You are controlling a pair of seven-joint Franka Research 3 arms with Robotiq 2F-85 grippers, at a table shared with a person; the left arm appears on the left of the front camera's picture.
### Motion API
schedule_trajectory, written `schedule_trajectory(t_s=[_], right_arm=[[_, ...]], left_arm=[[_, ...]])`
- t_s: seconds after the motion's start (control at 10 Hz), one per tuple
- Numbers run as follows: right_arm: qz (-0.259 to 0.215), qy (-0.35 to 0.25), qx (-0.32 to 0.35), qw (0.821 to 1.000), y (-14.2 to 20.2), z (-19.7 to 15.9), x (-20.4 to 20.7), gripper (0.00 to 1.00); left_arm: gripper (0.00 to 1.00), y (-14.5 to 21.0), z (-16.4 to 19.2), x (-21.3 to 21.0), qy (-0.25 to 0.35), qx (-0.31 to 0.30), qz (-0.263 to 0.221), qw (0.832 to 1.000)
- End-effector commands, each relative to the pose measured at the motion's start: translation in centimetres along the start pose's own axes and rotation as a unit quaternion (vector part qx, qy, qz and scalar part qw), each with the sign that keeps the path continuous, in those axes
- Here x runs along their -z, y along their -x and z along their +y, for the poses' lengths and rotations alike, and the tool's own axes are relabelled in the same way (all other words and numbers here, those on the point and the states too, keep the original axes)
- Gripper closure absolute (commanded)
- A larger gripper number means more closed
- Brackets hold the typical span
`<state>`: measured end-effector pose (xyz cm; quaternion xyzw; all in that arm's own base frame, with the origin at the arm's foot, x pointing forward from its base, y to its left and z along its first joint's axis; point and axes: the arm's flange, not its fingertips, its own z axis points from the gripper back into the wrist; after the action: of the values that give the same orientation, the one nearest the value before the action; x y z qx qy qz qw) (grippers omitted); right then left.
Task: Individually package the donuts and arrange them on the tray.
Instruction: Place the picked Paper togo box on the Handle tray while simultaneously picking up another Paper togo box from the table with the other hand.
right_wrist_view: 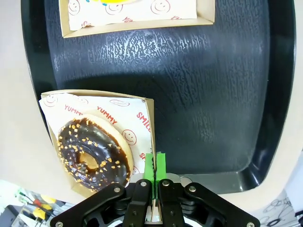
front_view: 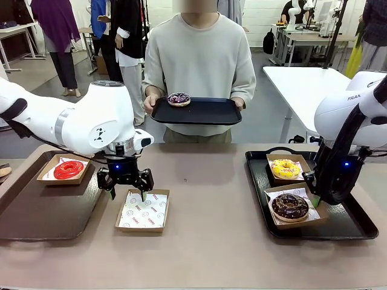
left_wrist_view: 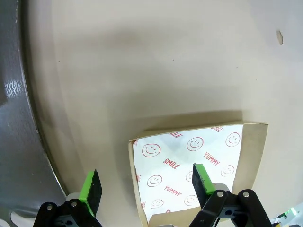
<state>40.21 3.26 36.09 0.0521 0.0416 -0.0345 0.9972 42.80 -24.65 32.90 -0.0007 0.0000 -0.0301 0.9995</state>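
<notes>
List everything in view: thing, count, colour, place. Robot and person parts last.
donuts: four; red boxed on left tray, yellow and chocolate boxed on right tray, purple-dark on held tray
empty box: one, brown, printed white liner, on table
trays: three; brown left, black right, black held
table: one, beige
person's hands: two, holding tray
left claw: open, astride the empty box's edge
right claw: shut, over right tray
</notes>
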Motion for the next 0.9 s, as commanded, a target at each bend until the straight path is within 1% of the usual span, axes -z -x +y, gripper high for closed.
schedule_trajectory(t_s=[0.0,0.8], right_arm=[[-0.003,-0.021,0.000,1.000,-0.49,-0.05,-0.08,0.99],[-0.007,-0.012,0.010,1.000,-0.90,0.39,0.41,0.99]], left_arm=[[0.00,1.62,0.44,0.13,-0.001,-0.016,-0.023,1.000],[0.00,2.02,0.87,0.42,0.009,-0.023,-0.028,0.999]])
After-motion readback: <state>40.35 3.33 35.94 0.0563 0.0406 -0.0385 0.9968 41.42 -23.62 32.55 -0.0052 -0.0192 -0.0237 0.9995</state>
